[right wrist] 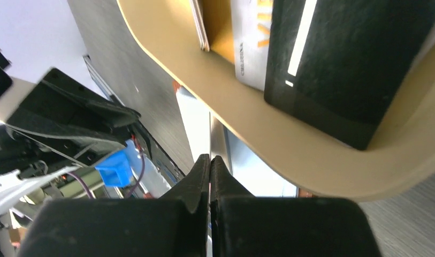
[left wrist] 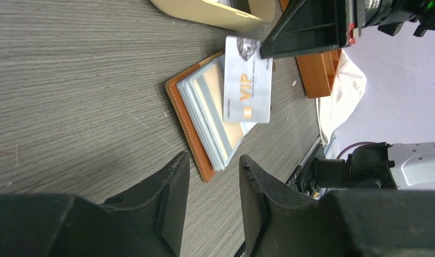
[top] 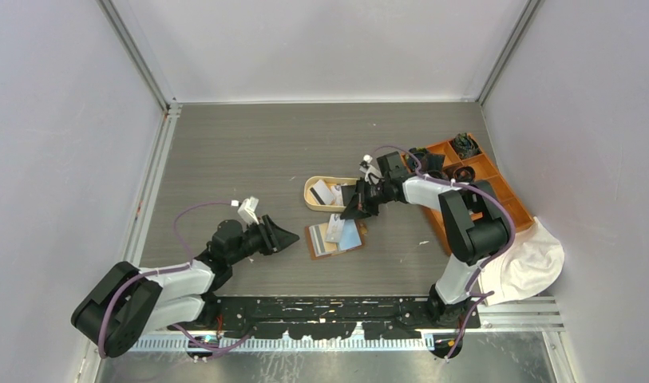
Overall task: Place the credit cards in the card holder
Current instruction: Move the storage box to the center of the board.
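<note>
Your right gripper point(right wrist: 210, 163) is pinched tight on the edge of a silver VIP card point(left wrist: 248, 80), which overlaps the open card holder point(left wrist: 189, 120). Whether the card touches the holder cannot be told. The holder lies flat on the table point(top: 249, 152) with stacked cards point(left wrist: 215, 118) on its inner face. Your left gripper point(left wrist: 214, 159) sits near it, jaws parted and empty. A black card point(right wrist: 338, 64) rests in the cream tray point(top: 311, 194).
</note>
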